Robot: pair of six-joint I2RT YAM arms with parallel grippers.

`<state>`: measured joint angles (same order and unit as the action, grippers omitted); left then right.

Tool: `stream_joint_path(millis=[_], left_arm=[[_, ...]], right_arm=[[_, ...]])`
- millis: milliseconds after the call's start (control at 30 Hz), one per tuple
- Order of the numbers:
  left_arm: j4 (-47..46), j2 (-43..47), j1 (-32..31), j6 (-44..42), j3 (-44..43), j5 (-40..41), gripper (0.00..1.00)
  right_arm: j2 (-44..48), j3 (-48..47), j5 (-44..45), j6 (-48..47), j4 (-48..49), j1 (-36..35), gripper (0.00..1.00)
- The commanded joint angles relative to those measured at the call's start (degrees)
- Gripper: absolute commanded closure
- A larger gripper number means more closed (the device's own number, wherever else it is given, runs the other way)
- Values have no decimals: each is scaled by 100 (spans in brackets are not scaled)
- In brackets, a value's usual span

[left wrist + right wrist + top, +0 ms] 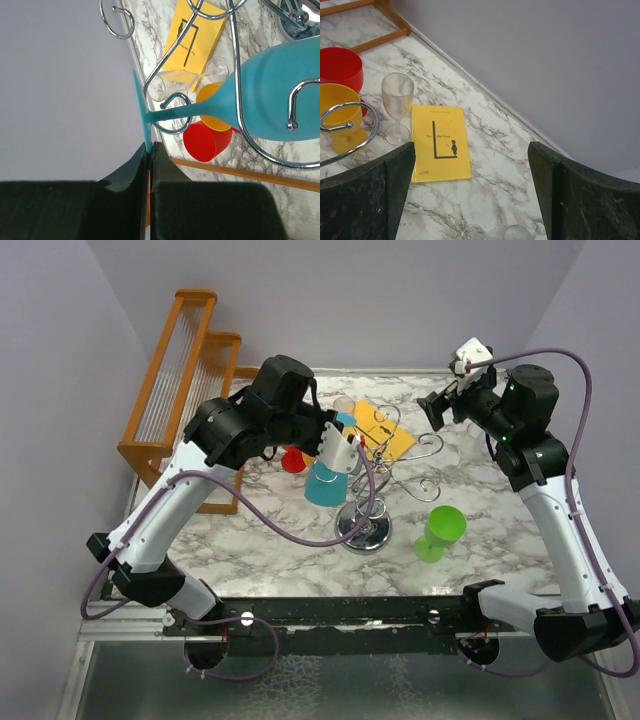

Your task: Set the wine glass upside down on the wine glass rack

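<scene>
- The left claw point(150, 146), at the bottom centre of the left wrist view, is pressed together on the edge of the thin round foot of the blue wine glass point(270, 90).
- From the foot, the stem runs rightward to the bowl at the right edge of that frame, so the glass lies up and to the right of the claw.
- Chrome wires of the wine glass rack point(239, 95) cross in front of the bowl. One curled arm loops at the stem, though I cannot tell whether it touches.
- In the top view the glass sits at frame centre, tilted with its bowl lowermost, just left of the rack's stem and above-left of its mirror base.
- The right claw point(470, 150) is spread wide in the upper right of the top view, well apart from the rack.
- Beyond its fingers, a yellow book point(441, 142) lies flat on the counter point(480, 530), with a clear glass point(397, 105) upright just to its left.
- A green glass point(440, 532) stands right of the rack's base.
</scene>
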<state>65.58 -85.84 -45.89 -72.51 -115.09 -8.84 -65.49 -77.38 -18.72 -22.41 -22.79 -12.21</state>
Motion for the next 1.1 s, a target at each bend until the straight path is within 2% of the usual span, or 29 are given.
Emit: stream_joint_path(millis=[0,567,1067], left_arm=[[-323,-94,-81,-84,-69,-157,100],[-1370,-140,-282,180,625,952,100],[-1134,-1,-337,-22,793,1904,100]], right_arm=[[46,29,44,-66,48,17,6],[37,74,50,-104,50,19,6],[28,106,53,-117,43,17,6]])
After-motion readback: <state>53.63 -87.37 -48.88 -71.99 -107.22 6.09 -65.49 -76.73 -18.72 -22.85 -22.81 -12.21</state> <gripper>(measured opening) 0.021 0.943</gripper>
